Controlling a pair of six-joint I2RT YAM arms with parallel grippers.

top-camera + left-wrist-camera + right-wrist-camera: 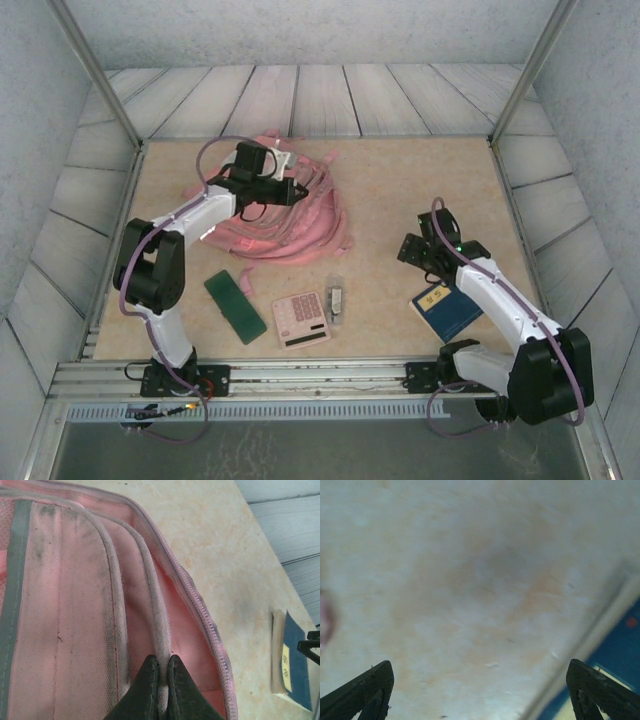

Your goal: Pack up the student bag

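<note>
Bag: I see the pink bag [300, 225] lying flat on the counter [420, 180], in the far-left part and just behind the green case.
Bag detail, left wrist view: The bag [65, 605] shows pink mesh fabric with grey dirt marks, pale corded seams, a grey strip at the left edge and a zip along the right edge.
Left pincer, top view: The left pincer [296, 190] sits over the upper part of the bag, with the arm reaching across from the near-left corner.
Left pincer, state: In the left wrist view the left pincer [162, 664] is clenched on the bag. Its two black fingers [147, 680] press a pale corded seam between them, just inside the zip.
Right pincer, top view: The right pincer [418, 256] hangs over bare counter on the right side, near the far corner of the book [447, 310].
Right pincer, state: In the right wrist view the right pincer [479, 672] is released. Its fingertips are spread wide with nothing between them, and blurred counter [470, 570] lies below.
Book: It is blue with a yellow label and lies flat. Its corner shows at lower right in the right wrist view [620, 650], and it also shows in the left wrist view [295, 665].
Near row: A green case [235, 306], a pink calculator [302, 319] and a small grey item [337, 300] that I cannot identify lie side by side in front of the bag.
</note>
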